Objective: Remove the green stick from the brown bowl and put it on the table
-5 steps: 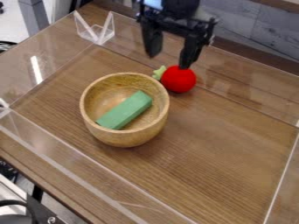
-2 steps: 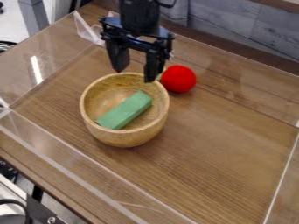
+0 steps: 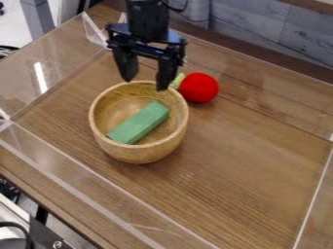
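The green stick (image 3: pixel 139 124) lies flat inside the brown bowl (image 3: pixel 101 125), which rests left of centre on the table (image 3: pixel 240 180). My gripper (image 3: pixel 146 78) hangs just above the bowl's far rim, pointing straight down. Its two black fingers (image 3: pixel 166 73) stand wide apart with nothing between them. The fingertips are a little above and beyond the stick's upper end, not touching it.
A red ball (image 3: pixel 198 88) with a small green stem sits just right of the bowl's far rim, close to my right finger. Low clear acrylic walls (image 3: pixel 104 31) edge the tabletop on all sides.
My gripper has travelled left from above the red ball to above the bowl's far rim and sunk slightly. It stayed open. The bowl, the stick and the ball have not moved.
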`<action>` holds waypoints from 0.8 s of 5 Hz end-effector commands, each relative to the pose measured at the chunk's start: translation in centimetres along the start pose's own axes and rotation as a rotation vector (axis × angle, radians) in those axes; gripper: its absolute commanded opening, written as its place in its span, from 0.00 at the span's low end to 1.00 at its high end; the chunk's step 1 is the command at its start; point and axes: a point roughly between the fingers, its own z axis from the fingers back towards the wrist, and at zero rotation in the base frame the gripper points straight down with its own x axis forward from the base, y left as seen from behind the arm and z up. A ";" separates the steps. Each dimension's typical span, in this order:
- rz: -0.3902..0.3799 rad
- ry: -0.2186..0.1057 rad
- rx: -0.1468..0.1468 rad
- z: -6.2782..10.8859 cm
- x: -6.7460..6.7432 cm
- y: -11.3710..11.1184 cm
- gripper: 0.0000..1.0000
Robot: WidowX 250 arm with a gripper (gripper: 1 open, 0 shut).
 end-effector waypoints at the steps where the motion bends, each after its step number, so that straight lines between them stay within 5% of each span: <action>1: -0.021 -0.025 -0.006 0.3 0.2 0.6 1.00; 3: -0.103 -0.013 -0.021 -0.8 0.8 0.3 1.00; 4: -0.057 -0.018 -0.025 -1.0 -0.1 -1.2 1.00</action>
